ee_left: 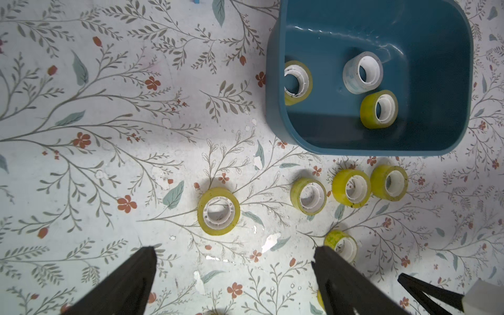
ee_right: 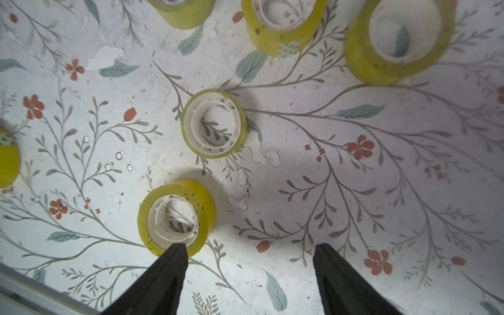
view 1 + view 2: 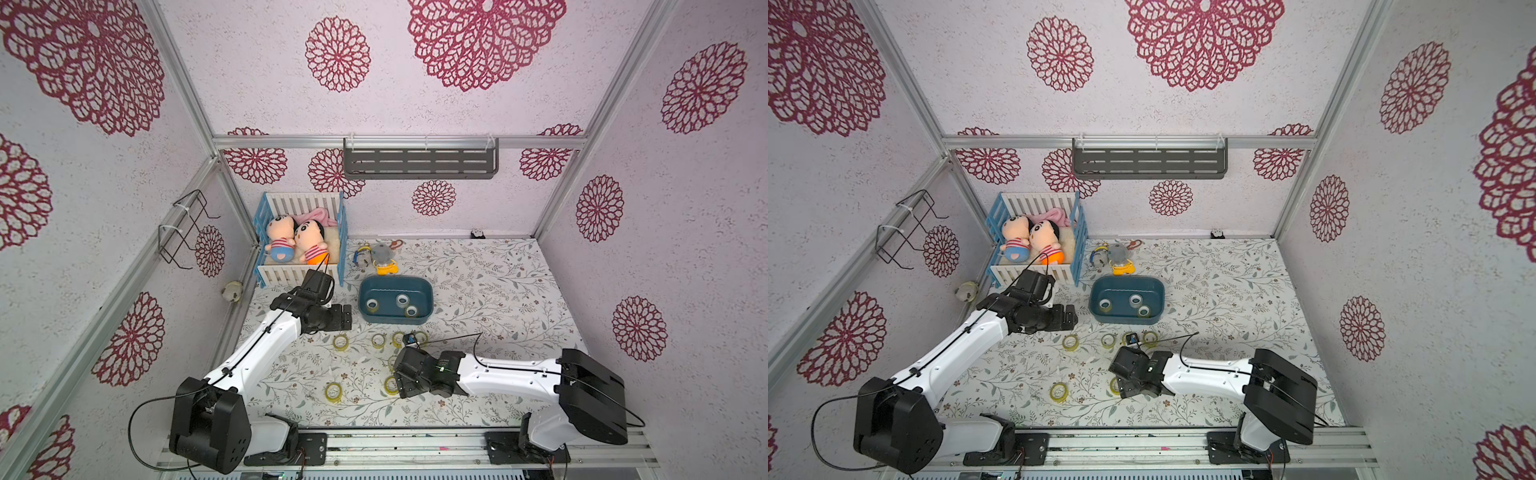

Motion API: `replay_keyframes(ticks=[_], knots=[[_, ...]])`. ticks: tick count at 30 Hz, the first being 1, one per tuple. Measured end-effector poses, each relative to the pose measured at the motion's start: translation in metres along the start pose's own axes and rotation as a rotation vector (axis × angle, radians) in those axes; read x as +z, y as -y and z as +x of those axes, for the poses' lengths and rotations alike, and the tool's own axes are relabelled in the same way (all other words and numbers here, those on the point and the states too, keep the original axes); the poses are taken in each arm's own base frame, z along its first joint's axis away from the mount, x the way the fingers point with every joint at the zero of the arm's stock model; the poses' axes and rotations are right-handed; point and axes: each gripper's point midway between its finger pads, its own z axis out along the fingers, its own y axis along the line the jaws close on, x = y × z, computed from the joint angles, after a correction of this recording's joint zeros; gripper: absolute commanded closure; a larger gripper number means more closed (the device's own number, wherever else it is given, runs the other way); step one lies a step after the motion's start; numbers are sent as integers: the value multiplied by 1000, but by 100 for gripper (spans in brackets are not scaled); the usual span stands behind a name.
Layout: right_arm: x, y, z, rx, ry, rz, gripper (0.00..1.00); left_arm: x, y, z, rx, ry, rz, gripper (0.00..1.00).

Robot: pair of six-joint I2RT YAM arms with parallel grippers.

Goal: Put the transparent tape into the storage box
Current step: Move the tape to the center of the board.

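While left gripper [image 1: 234,249] & right gripper [image 2: 249,246] both gape wide, empty, nearest yellowish clear plastic tape roll [image 2: 207,204] lies flat on floral tbl [image 2: 272,191], outside shallow teal plastic storage box [image 1: 274,117]; prob light, stiff, slick: pinch wall via core.

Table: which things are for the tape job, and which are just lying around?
For the job: storage box; three tape rolls inside it; tape rolls on the table.
Just lying about: toy crib; two dolls in it; little toys behind the box; grey wall shelf.
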Motion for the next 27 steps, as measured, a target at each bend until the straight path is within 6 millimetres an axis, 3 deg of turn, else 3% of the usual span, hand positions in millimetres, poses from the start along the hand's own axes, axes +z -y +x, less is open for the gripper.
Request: replay_keyframes(ticks=[7,12,17,20,25,27], knots=[[10,-9,2,-35,-13,33,20,11,-8,3,12,-36,-45,3],[10,-4,0,-40,-4,68,20,10,-11,3,13,-29,-64,3],[13,12,0,-32,-11,119,20,6,-9,1,16,-15,-56,3],[19,33,6,-7,-32,157,20,6,-5,-2,6,-5,-31,3],[3,66,10,41,-4,166,20,6,9,-9,-30,-9,34,3],[-8,71,8,48,28,134,19,5,15,-12,-40,-2,63,3]])
